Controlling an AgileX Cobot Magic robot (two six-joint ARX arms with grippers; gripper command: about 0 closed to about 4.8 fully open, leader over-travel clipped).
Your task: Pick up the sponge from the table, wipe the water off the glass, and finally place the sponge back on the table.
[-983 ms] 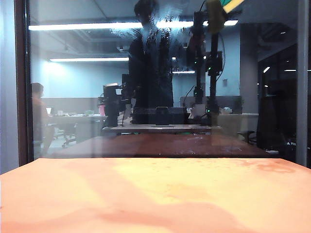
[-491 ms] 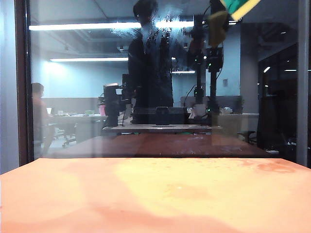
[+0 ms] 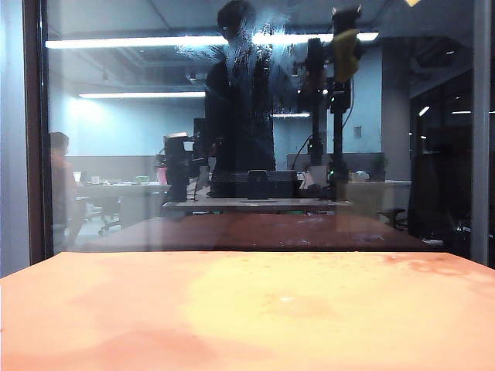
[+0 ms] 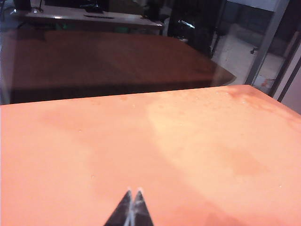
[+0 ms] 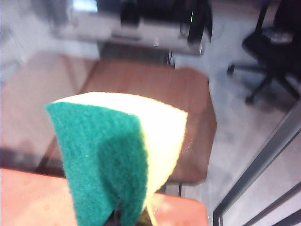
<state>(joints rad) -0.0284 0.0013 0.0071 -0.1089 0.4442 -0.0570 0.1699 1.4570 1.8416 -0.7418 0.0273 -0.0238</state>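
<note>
Sponge (image 5: 123, 155) is pinched in the right gripper (image 5: 126, 217); jaws clenched on its lower edge, the block standing up out of the grip and bent over the fingers. In the right wrist view it fills the middle of the frame, held up off the table (image 3: 247, 309) close to the glass (image 3: 116, 154). In the exterior view only a small yellow corner of it (image 3: 412, 2) shows, at the very top edge, right of centre; the arm itself is out of that frame.

Appearance: dark green scouring face toward the camera, pale yellow-white foam behind and to one side, edges soft and slightly blurred.

Water (image 3: 251, 46): whitish streaky smear high on the pane, centre, over the dark reflected silhouette.

Left gripper (image 4: 133, 209): tips pressed together, nothing between them, low over the near part of the table, well apart from the sponge.

Table: matte orange-tan, with faint reddish blotches and a paler patch mid-surface. Glass stands upright along its far edge, dark frame at left, showing bluish office reflections, ceiling light strips and a darker mirrored tabletop.
</note>
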